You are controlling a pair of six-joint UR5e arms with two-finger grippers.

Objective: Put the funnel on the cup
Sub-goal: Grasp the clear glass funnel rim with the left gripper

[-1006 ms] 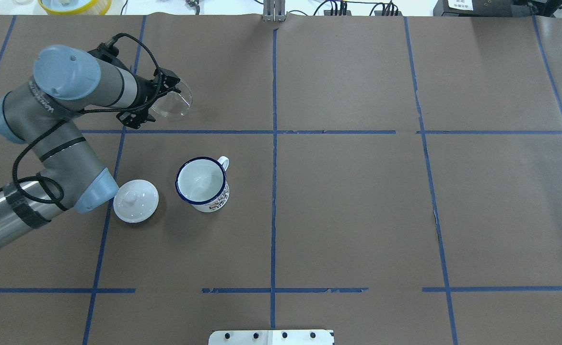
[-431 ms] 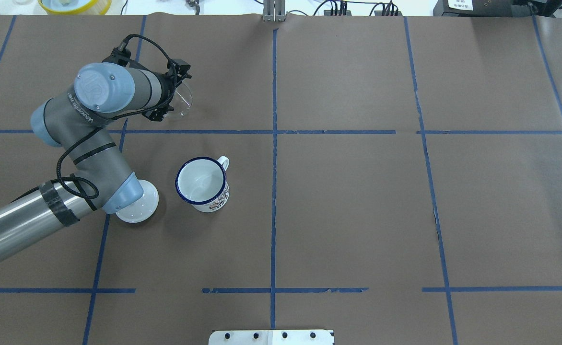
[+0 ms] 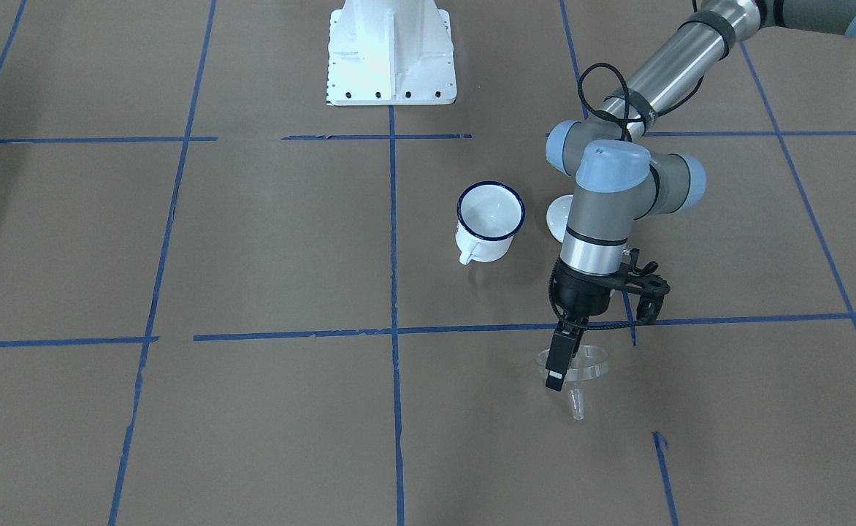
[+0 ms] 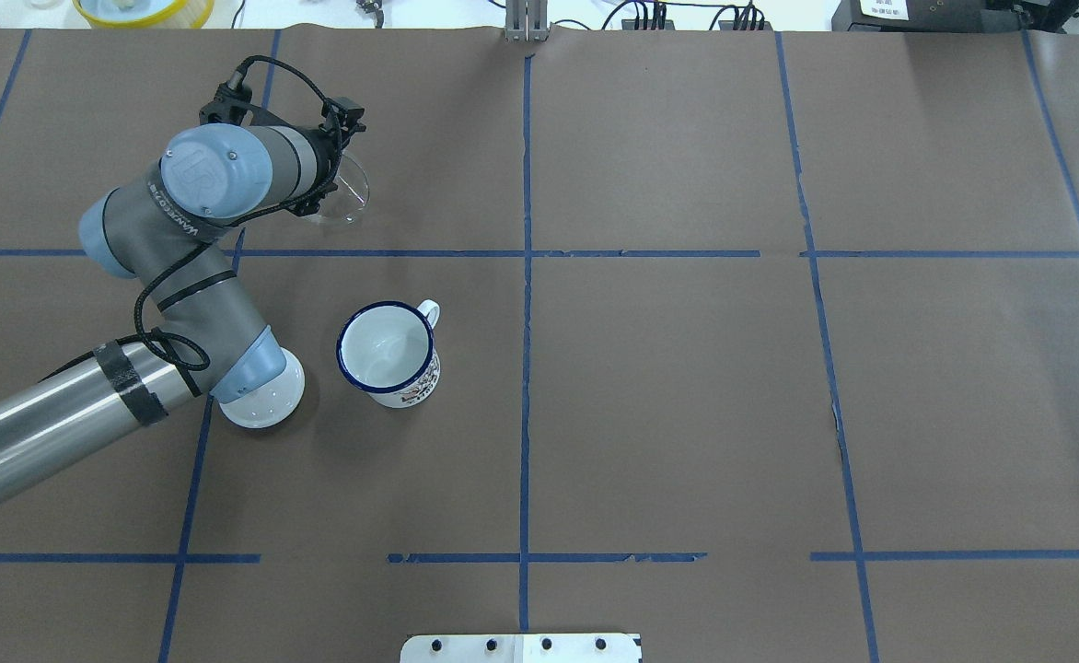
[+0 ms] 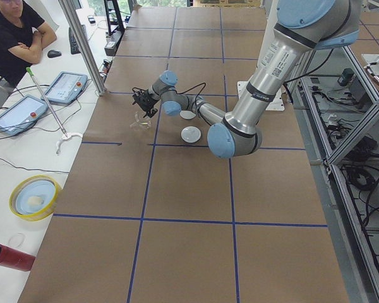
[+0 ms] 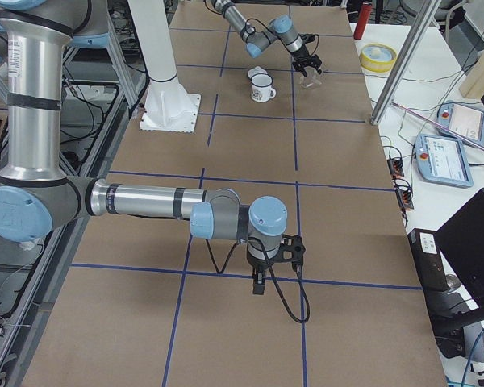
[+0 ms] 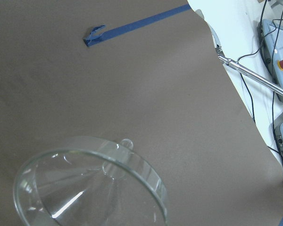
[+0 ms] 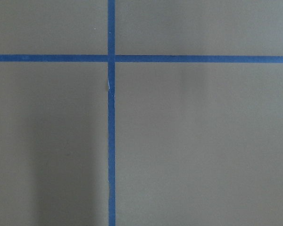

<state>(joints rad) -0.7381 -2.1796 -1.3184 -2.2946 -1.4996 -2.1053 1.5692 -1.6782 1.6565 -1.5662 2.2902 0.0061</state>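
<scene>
Left gripper (image 3: 559,374): open at funnel (image 3: 592,362) rim, starting to close
Cup (image 3: 491,219): upright, well apart from funnel
Right gripper (image 6: 258,285): open, empty

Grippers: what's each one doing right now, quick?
Left gripper: still open, starting to close at the rim of the funnel.
Right gripper: open and empty, holding still above the table.

This is looking like a robotics lab: brown paper (image 4: 668,387) is covering the table (image 4: 963,414), blue tape lines (image 4: 526,368) are gridding it, teach pendants (image 5: 64,87) are lying on the bench (image 5: 25,148) past its far edge, and an operator (image 5: 14,36) is sitting there with arms folded, cables (image 4: 639,15) trailing along that edge.
</scene>
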